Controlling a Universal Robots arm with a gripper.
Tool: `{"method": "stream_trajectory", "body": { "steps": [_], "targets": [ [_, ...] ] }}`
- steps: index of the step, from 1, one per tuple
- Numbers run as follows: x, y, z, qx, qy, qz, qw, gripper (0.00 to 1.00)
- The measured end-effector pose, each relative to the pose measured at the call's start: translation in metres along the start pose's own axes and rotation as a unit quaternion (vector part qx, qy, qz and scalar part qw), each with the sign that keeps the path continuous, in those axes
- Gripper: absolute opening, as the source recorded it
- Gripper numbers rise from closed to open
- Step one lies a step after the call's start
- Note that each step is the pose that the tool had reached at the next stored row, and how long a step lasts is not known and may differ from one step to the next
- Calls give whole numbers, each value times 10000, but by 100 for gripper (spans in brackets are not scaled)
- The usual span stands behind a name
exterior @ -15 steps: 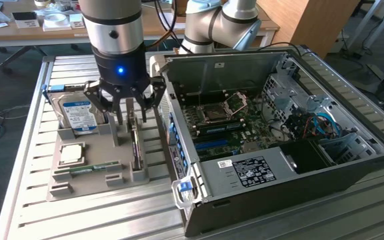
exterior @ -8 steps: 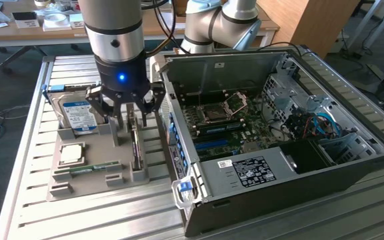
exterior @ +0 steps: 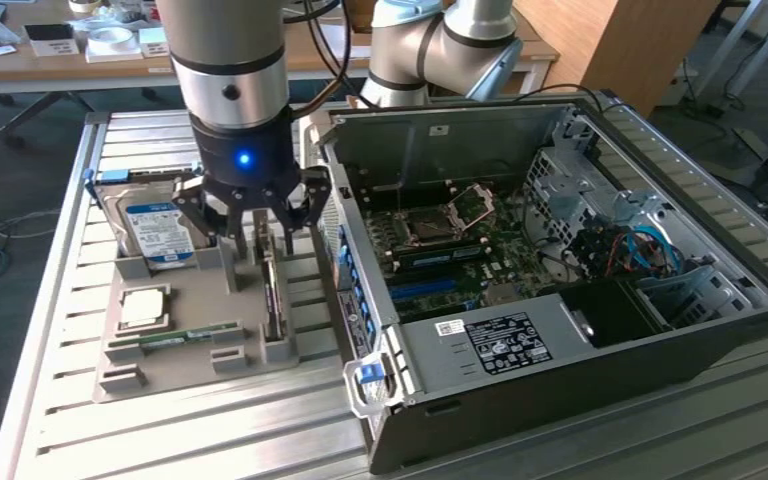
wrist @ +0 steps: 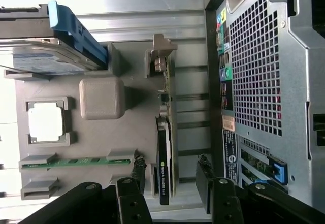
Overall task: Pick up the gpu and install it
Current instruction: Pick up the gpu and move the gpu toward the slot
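The gpu [exterior: 273, 300] is seated on edge in the grey fixture tray [exterior: 157, 375] on the surface, ungrasped. The end effector [exterior: 261, 240] is spread apart astride it. Installation in the computer case [exterior: 598, 360] is judged not yet done.

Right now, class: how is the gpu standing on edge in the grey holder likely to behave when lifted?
Probably stiff: the gpu is a thin flat board. Likely light for its length. Standing on edge in the grey holder, it may snag or tilt if pulled askew.
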State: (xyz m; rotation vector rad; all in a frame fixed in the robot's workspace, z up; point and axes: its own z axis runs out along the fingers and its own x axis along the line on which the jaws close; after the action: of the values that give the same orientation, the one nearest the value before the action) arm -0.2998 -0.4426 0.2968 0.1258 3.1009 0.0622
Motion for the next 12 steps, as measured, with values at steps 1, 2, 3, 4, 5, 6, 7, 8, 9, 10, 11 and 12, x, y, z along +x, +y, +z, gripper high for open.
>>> {"method": "stream_trajectory", "body": {
  "steps": [1,2,3,4,5,6,7,8,9,10,11,12],
  "targets": [
    [1,-1,17,1,1,0,10000,53],
    [1,-2,35,2,1,0,10000,53],
    [2,-2,51,3,0,0,10000,53],
    [2,-3,64,4,0,0,10000,53],
    [3,-3,74,6,0,0,10000,53],
    [3,-3,82,7,1,0,10000,53],
    [3,-3,89,8,1,0,10000,53],
    [4,-3,94,7,1,0,10000,53],
    [4,-4,98,8,1,0,10000,53],
    [4,-4,102,8,0,0,10000,53],
    [4,-4,106,8,1,0,10000,53],
    [4,-4,107,8,1,0,10000,53]
  ]
}}
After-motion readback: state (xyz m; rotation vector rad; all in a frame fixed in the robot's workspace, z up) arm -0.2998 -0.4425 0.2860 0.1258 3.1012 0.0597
